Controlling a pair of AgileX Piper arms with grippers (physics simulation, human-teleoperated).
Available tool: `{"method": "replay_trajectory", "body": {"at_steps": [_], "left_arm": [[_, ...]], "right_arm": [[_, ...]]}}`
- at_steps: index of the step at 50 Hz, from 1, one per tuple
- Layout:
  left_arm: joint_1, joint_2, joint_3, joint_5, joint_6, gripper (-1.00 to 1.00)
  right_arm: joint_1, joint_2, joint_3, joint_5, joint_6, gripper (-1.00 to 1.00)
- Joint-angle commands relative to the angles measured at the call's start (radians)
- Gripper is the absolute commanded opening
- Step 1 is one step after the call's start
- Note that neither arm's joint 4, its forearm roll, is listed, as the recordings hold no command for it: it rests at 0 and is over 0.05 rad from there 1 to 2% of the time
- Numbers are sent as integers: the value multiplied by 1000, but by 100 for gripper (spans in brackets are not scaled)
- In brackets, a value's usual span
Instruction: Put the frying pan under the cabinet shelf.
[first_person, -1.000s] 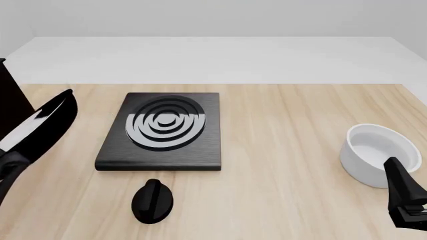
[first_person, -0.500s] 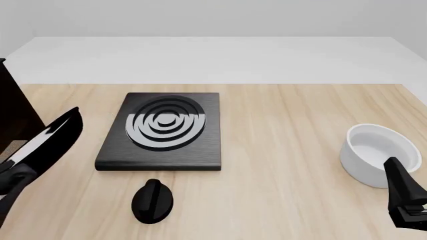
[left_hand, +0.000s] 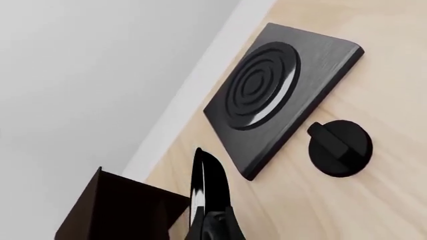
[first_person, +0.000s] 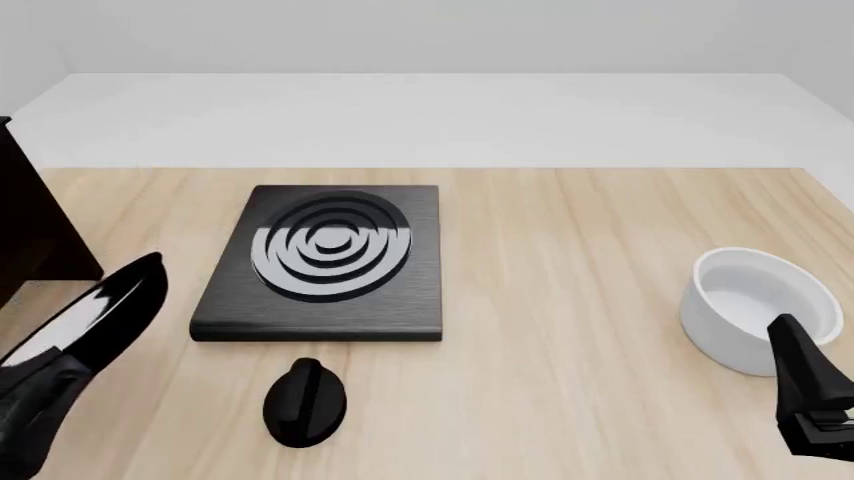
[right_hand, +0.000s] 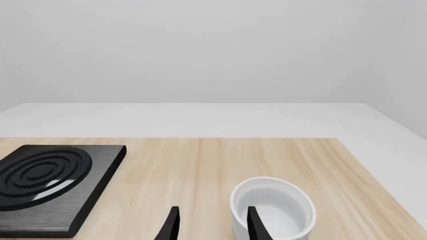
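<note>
The frying pan (first_person: 91, 312) is tilted on edge and held above the table at the front left, its pale inner face glinting. In the left wrist view it shows edge-on (left_hand: 205, 182). My left gripper (first_person: 22, 408) is shut on its handle at the bottom left corner; the grip shows low in the left wrist view (left_hand: 215, 231). The dark cabinet shelf (first_person: 38, 225) stands at the left edge, just beyond the pan, and also shows in the left wrist view (left_hand: 117, 210). My right gripper (first_person: 809, 405) is open and empty beside the white bowl, and its fingers (right_hand: 172, 225) show in the right wrist view.
A flat black stove plate with grey rings (first_person: 327, 260) lies left of centre, and also shows in the left wrist view (left_hand: 280, 92). A small black knob (first_person: 306, 400) lies in front of it. A deep white bowl (first_person: 755, 305) stands at the right, just beyond my right gripper.
The left gripper has lowered the tilted frying pan toward the table by the cabinet, uncovering more of the cabinet's side. The right arm has not moved.
</note>
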Motion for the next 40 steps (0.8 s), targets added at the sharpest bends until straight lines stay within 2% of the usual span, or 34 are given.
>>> {"method": "replay_trajectory", "body": {"at_steps": [1,12,22,32,40], "left_arm": [[39,-6,38,-37,33,-100],[84,-6,49,-31,8,-100],[129,-6,82,-63,38,-100],[159,-6,159,-131,70,-100],[176,-6,159,-136,69,-100]], "right_arm": [[0,0,0,0,0,100],[0,0,0,0,0,100],[0,0,0,0,0,100],[0,0,0,0,0,100],[0,0,0,0,0,100]]}}
